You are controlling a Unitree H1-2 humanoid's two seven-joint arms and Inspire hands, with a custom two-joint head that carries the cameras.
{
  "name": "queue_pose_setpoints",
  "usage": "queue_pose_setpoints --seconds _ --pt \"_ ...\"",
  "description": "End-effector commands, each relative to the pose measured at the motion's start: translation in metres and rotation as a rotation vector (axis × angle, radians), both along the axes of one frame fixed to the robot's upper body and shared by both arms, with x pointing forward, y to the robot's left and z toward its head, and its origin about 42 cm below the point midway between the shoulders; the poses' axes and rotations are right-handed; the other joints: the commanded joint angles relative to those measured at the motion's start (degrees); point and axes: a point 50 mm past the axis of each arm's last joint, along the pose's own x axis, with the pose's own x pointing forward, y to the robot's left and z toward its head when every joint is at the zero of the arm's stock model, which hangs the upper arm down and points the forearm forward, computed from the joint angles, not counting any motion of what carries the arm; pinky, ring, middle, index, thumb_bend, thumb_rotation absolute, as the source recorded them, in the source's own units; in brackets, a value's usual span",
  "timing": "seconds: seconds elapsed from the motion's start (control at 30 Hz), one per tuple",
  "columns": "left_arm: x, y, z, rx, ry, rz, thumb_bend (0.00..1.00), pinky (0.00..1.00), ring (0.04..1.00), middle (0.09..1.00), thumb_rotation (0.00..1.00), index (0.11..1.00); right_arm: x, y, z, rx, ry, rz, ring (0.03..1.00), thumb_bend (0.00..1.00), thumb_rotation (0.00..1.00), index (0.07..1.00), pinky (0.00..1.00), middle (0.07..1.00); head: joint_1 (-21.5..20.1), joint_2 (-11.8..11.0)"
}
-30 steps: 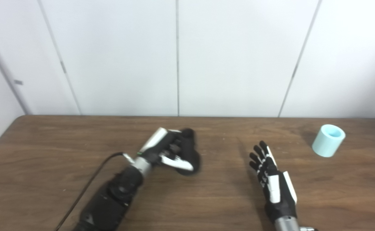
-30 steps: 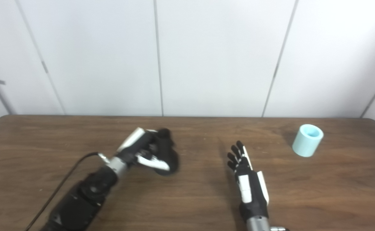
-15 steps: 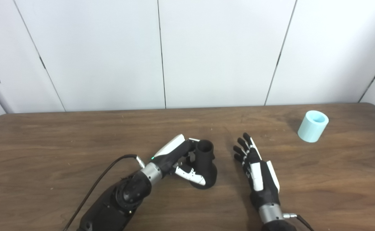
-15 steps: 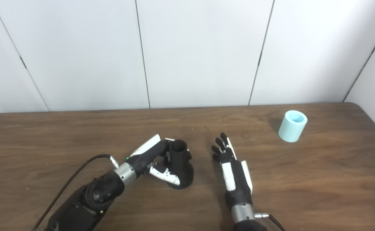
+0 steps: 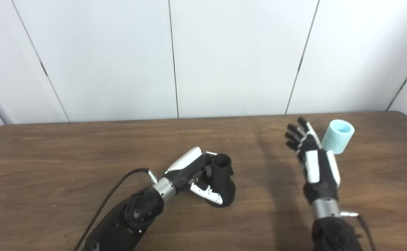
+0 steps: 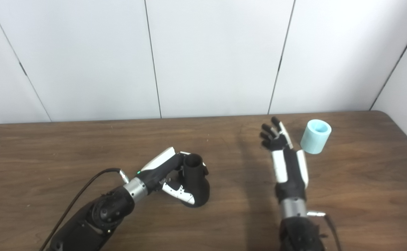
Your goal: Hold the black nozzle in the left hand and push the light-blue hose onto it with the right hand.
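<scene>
Although your left hand (image 5: 194,172) wraps the black nozzle (image 5: 221,183), the fingers on its far side are hidden behind the neck, so you cannot see how far they reach around. The thumb (image 5: 207,194) crosses the front of the flared base. That hand is clamped on the nozzle. The nozzle stands upright on the brown surface (image 5: 50,167), wide base down, its long axis vertical and its open round mouth facing up. Both forearms are cut off by the bottom edge, and a black cable (image 5: 109,198) runs along the left one.

The light-blue hose (image 5: 338,136) is a short tube standing on end near the far right corner of the surface, open end up and leaning slightly right. Your right hand (image 5: 311,153) holds nothing, its fingers spread apart and pointing away from you, back facing up. It hovers just left of the hose; in the left eye view its edge overlaps the hose, while the right eye view shows a narrow gap between them. The hose is well apart from the nozzle.
</scene>
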Motion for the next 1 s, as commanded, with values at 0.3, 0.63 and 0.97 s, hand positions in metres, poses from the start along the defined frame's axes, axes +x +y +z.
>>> queue_pose_setpoints --seconds 0.3,0.63,0.97 --pt "-0.031 0.036 -0.070 0.197 0.260 0.030 0.51 0.47 0.501 0.529 0.08 0.491 0.045 -0.066 0.092 -0.774 -0.114 -0.045 0.723 0.84 0.76 0.822 0.65 0.751 0.41 0.36" --pt "-0.034 0.032 -0.070 0.170 0.267 0.037 0.51 0.40 0.460 0.510 0.08 0.491 0.088 -0.115 0.159 -1.202 -0.003 -0.280 0.887 0.89 0.76 0.842 0.94 0.862 0.81 0.58" --pt "-0.033 0.038 -0.070 0.194 0.263 0.030 0.51 0.43 0.463 0.509 0.08 0.491 0.107 -0.138 0.186 -1.352 0.140 -0.410 0.867 0.83 0.70 0.824 0.94 0.866 0.62 0.61"
